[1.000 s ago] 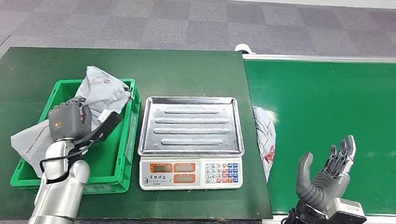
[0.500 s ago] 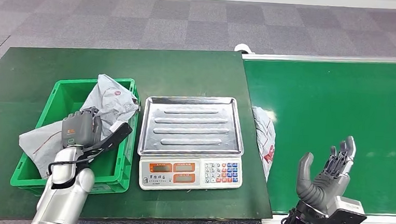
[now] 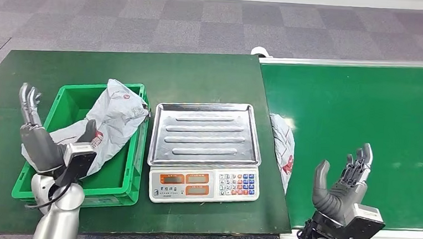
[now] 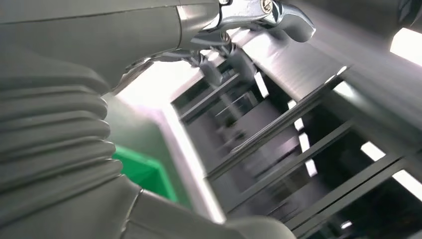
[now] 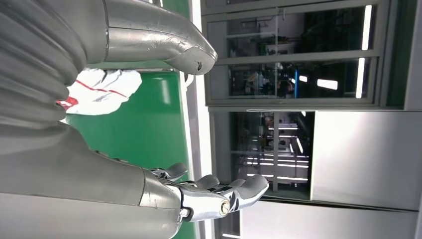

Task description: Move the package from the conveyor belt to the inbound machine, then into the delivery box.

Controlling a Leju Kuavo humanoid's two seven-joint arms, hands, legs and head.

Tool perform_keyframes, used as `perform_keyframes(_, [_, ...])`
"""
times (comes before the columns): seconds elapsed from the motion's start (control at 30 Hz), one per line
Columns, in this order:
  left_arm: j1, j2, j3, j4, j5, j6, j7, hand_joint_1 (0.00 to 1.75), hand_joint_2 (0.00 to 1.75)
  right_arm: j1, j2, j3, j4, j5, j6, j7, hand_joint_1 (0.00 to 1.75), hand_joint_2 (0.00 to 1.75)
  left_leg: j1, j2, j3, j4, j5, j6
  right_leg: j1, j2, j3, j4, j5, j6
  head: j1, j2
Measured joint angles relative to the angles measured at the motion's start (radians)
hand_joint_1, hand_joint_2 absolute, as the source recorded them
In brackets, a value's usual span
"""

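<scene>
The crumpled grey plastic package (image 3: 109, 121) lies in the green plastic crate (image 3: 131, 170). Left hand (image 3: 42, 137) and right hand (image 3: 341, 185) hover with fingers spread, empty.

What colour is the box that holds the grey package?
The box is bright green; the package in it is grey with red print. The head view shows this best.

Left hand (image 3: 41, 142) and right hand (image 3: 341, 188) — raised, fingers spread, empty
</scene>
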Motion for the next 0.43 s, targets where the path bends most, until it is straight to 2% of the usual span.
perform_keyframes(0.1, [0.015, -0.026, 0.037, -0.022, 0.025, 0.000, -0.044, 0.00, 0.00, -0.008, 0.000, 0.001, 0.017, -0.003, 0.000, 0.000, 0.00, 1.75, 0.000, 0.000, 0.000, 0.000, 0.000, 0.000, 0.000, 0.000, 0.000, 0.000, 0.000, 0.000, 0.000, 0.000])
perform_keyframes(0.33, [0.026, -0.050, 0.066, -0.032, 0.024, 0.000, -0.040, 0.00, 0.00, -0.017, 0.000, 0.003, 0.039, -0.005, 0.008, 0.003, 0.00, 1.75, 0.000, 0.000, 0.000, 0.000, 0.000, 0.000, 0.001, 0.000, 0.000, 0.000, 0.000, 0.000, 0.000, 0.000])
perform_keyframes(0.43, [0.025, -0.050, 0.059, -0.021, 0.118, -0.042, -0.045, 0.00, 0.00, -0.024, -0.001, 0.004, 0.046, 0.000, 0.020, 0.007, 0.00, 1.75, 0.000, 0.000, 0.001, 0.000, 0.000, 0.000, 0.000, 0.000, 0.000, 0.000, 0.000, 0.000, 0.000, 0.000])
